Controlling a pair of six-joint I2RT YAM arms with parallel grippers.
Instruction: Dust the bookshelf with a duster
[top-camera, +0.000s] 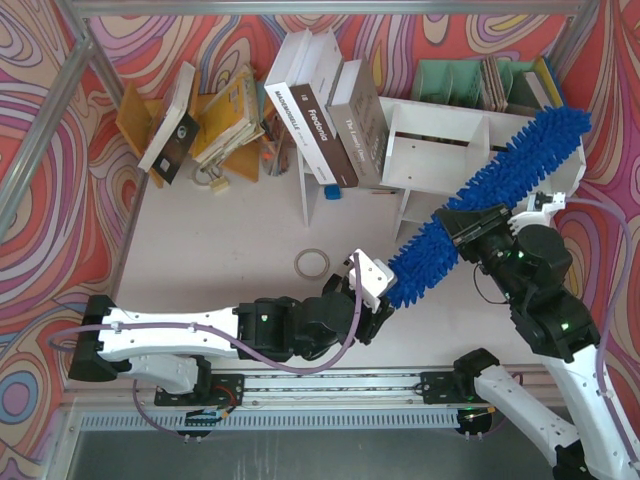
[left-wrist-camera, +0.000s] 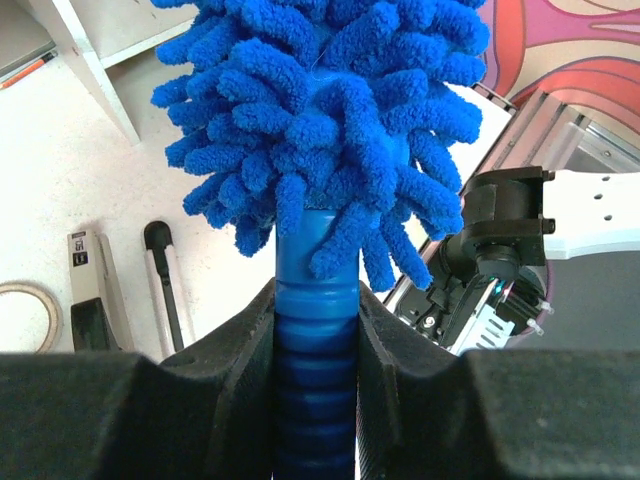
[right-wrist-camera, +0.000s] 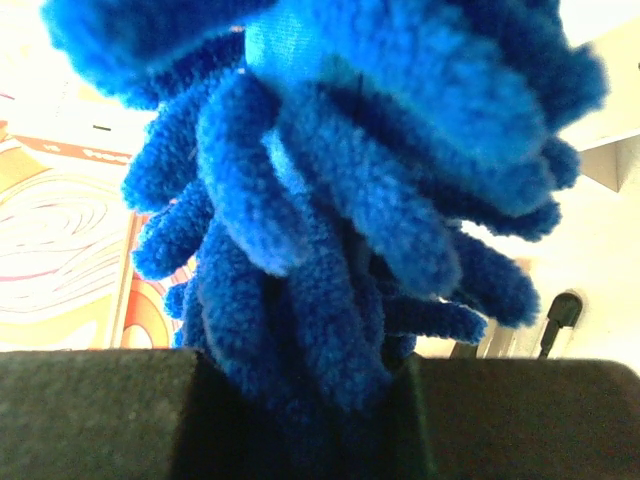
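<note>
Over the white table (top-camera: 230, 230), ringed by swirl-patterned walls (top-camera: 40, 150), the blue duster (top-camera: 520, 165) slants up over the right end of the bookshelf (top-camera: 440, 150); left gripper (top-camera: 385, 295) clamps its handle, right gripper (top-camera: 455, 232) pinches the fluffy head.

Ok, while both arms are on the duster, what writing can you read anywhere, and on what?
"Fred...", rest uncertain: white letters on the black book spine.
"The L...", rest too small to read: grey-brown book spine.
Unreadable: dark capitals on the white book spine, too blurred.
Unreadable: small label on the grey tool, too small.
No text on the duster.
</note>
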